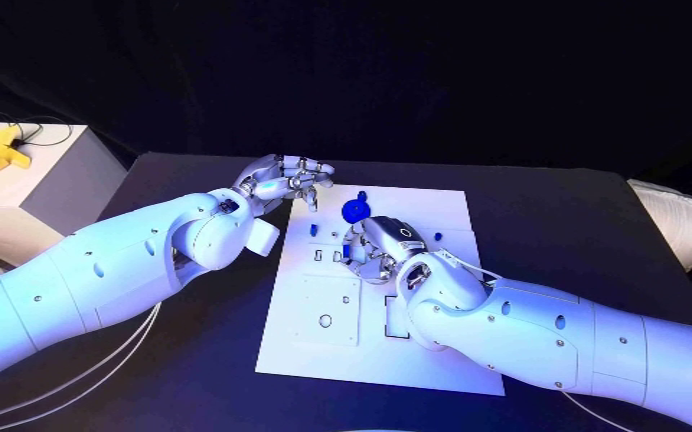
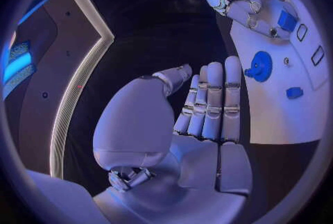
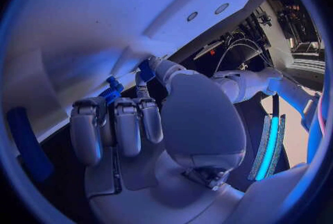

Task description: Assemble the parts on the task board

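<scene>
The white task board (image 1: 433, 352) lies in the middle of the black table. A round blue part (image 1: 353, 210) sits near its far edge, and the left wrist view shows it as a gear-like disc (image 2: 261, 65). A small blue part (image 1: 313, 229) lies to its left (image 2: 294, 92). My right hand (image 1: 378, 247) hovers over the board with its fingers curled. It pinches a blue part (image 3: 145, 72) between thumb and finger, and this part shows as a blue block (image 2: 286, 19) at its fingertips. My left hand (image 1: 289, 177) hovers at the board's far left corner, fingers straight, holding nothing (image 2: 208, 107).
A white box (image 1: 58, 182) with a yellow object (image 1: 12, 144) stands at the table's left edge, with cables beside it. The board's near half has several recesses and holes (image 1: 325, 320). Bare black table (image 1: 577, 222) lies to the right of the board.
</scene>
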Robot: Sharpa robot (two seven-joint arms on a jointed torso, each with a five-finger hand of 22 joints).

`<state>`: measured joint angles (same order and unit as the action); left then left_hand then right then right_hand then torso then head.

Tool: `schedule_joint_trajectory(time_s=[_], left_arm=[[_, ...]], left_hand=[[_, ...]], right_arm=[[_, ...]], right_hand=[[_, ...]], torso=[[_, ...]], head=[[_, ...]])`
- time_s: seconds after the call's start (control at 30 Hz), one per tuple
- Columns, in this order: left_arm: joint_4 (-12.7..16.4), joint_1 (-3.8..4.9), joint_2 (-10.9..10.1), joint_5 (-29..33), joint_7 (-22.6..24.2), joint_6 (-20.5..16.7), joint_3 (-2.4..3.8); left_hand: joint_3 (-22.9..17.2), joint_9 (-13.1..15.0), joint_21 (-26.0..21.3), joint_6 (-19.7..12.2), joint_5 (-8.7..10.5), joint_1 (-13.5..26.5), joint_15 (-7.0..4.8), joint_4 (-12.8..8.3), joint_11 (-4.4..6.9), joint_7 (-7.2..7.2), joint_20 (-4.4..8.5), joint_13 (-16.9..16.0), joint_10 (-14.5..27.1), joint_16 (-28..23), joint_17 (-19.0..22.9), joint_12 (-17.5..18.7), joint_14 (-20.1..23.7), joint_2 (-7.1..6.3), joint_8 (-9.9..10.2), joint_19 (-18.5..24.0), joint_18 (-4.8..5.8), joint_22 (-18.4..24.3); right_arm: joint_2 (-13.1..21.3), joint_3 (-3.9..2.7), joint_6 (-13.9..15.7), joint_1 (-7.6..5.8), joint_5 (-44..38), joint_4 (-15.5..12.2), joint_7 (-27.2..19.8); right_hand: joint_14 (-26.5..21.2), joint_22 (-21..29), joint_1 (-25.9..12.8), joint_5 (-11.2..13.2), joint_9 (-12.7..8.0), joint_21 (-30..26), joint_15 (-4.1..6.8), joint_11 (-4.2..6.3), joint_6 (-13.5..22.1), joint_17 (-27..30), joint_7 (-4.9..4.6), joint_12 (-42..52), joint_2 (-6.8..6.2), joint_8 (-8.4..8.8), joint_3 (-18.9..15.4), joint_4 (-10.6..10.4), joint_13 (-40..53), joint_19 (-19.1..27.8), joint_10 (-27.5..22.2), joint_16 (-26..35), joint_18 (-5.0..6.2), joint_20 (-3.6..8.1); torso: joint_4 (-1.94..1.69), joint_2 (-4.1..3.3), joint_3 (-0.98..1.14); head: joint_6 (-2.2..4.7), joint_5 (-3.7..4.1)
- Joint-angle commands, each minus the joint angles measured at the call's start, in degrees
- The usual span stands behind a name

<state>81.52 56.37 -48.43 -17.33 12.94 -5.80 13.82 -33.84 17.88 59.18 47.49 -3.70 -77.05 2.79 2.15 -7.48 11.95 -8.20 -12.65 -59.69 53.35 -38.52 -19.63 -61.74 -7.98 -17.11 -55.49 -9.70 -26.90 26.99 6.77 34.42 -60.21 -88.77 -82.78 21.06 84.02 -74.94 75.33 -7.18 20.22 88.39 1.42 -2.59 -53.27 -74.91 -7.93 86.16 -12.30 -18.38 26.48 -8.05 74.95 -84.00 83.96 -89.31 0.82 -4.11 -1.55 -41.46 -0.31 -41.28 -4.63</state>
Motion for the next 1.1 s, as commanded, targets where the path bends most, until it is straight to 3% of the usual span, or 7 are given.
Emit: schedule_joint_trajectory(time_s=[0.03, 0.3, 0.53, 0.8, 0.97, 1.07, 1.1], left_arm=[[-0.1, -0.09, 0.1, -0.3, 0.2, 1.2, 0.01], [-0.1, -0.12, 0.2, -0.7, 0.1, 1.4, 0.01], [-0.3, -0.24, 0.4, -0.8, 0.1, 1.6, 0.01], [-0.4, -0.56, 0.4, -0.9, 0.0, 1.7, 0.0], [-0.4, -0.63, 0.4, -1.5, -0.4, 1.6, 0.0], [-0.4, -0.68, 0.4, -2.8, -1.0, 1.7, 0.0], [-0.4, -0.7, 0.4, -3.2, -1.2, 1.7, 0.0]], left_hand=[[0.0, 0.1, 0.3, -0.5, 0.12, 0.3, 0.2, 0.2, 0.13, 0.0, -0.06, -0.1, 0.4, 0.3, -0.1, -0.3, 0.1, 0.17, -0.1, -0.1, -0.9, -0.1], [0.0, 0.1, 0.4, -0.6, 0.12, 0.3, 0.23, 0.2, 0.11, 0.03, -0.09, -0.1, 0.5, 0.3, -0.1, -0.4, 0.1, 0.19, -0.2, -0.1, -0.9, -0.1], [-0.1, 0.1, 0.4, -0.6, 0.11, 0.3, 0.23, 0.2, 0.1, 0.04, -0.1, -0.1, 0.6, 0.4, -0.1, -0.4, 0.2, 0.18, -0.2, 0.0, -0.9, -0.1], [-0.1, 0.1, 0.4, -0.6, 0.11, 0.3, 0.23, 0.2, 0.1, 0.04, -0.1, -0.1, 0.6, 0.4, -0.1, -0.4, 0.2, 0.18, -0.2, 0.0, -0.9, -0.1], [-0.1, 0.1, 0.5, -0.8, 0.14, 0.3, 0.25, 0.2, 0.06, 0.08, -0.12, -0.2, 0.7, 0.5, -0.2, -0.5, 0.1, 0.1, -0.2, 0.0, -0.91, -0.1], [0.4, 0.2, 0.9, -1.6, 0.18, 0.7, 0.09, 0.5, 0.38, -0.21, -0.1, -1.4, 0.2, 1.2, -0.6, -2.9, -0.2, -0.19, -0.1, 0.0, -0.94, -0.2], [1.0, 0.3, 1.1, -2.2, 0.19, 0.9, 0.02, 0.6, 0.53, -0.17, -0.04, -2.8, 0.9, 1.8, -0.9, -5.1, -0.5, -0.25, -0.4, -0.1, -0.93, -0.2]], right_arm=[[0.1, 0.01, 0.0, 0.05, -0.7, -0.1, -0.6], [0.1, 0.01, 0.4, 0.05, -0.6, -0.2, -1.2], [0.2, 0.01, 1.1, 0.05, -0.6, -0.2, -1.6], [0.4, 0.01, 2.3, 0.06, -0.5, -0.4, -2.3], [0.9, 0.01, 3.4, 0.09, -0.4, -1.3, -3.4], [1.4, 0.0, 3.7, 0.09, -0.5, -1.9, -4.4], [1.6, 0.0, 3.8, 0.09, -0.5, -2.2, -4.8]], right_hand=[[5.6, -13.4, -0.7, 0.3, -0.1, -0.3, -0.28, -0.58, 0.6, -13.7, 0.0, -0.3, 0.1, 0.37, 0.1, -0.3, 12.0, -5.2, 2.4, 0.1, -0.3, -0.43], [5.5, -13.1, -1.1, 0.8, -0.5, -0.7, -0.65, -1.0, 1.8, -13.4, -0.48, -2.4, -0.38, 1.04, -0.2, -0.4, 10.5, -5.0, 0.6, 0.3, -0.22, -0.78], [5.5, -12.9, -1.7, 3.8, -1.2, -1.0, -1.07, -1.46, 3.3, -13.1, -0.91, -4.3, -0.89, 1.96, -1.7, -0.9, 9.1, -4.9, -1.0, 0.5, -0.13, -1.26], [5.4, -12.6, -2.2, 3.9, -1.6, -1.3, -1.26, -1.65, 4.2, -13.0, -1.07, -5.0, -1.1, 2.44, -5.5, -2.1, 8.3, -4.7, -1.7, 0.5, -0.05, -1.47], [5.4, -12.6, -1.2, 3.9, -1.8, -1.3, -1.29, -1.67, 4.3, -12.9, -1.09, -5.1, -0.37, 2.5, -9.7, -3.6, 8.1, -4.8, -1.8, 0.6, -0.05, -1.52], [5.4, -12.6, -0.4, 3.9, -1.9, -1.4, -1.29, -1.67, 4.3, -12.9, -1.1, -5.2, 0.08, 2.52, -11.7, -4.5, 8.0, -4.7, -1.9, 0.6, -0.03, -1.53], [5.4, -12.5, -0.1, 3.9, -2.0, -1.5, -1.3, -1.68, 4.3, -12.8, -1.11, -5.2, 0.23, 2.54, -12.3, -4.8, 7.9, -4.7, -2.0, 0.7, 0.0, -1.53]], torso=[[0.02, -0.03, -0.01], [0.02, -0.03, -0.02], [0.02, -0.06, 0.0], [-0.01, -0.07, 0.02], [-0.04, -0.09, 0.05], [0.02, 0.0, 0.05], [0.04, 0.02, 0.04]], head=[[0.06, 0.07], [0.11, 0.18], [0.17, 0.22], [0.16, 0.37], [0.22, 0.42], [0.41, 0.54], [0.43, 0.54]])
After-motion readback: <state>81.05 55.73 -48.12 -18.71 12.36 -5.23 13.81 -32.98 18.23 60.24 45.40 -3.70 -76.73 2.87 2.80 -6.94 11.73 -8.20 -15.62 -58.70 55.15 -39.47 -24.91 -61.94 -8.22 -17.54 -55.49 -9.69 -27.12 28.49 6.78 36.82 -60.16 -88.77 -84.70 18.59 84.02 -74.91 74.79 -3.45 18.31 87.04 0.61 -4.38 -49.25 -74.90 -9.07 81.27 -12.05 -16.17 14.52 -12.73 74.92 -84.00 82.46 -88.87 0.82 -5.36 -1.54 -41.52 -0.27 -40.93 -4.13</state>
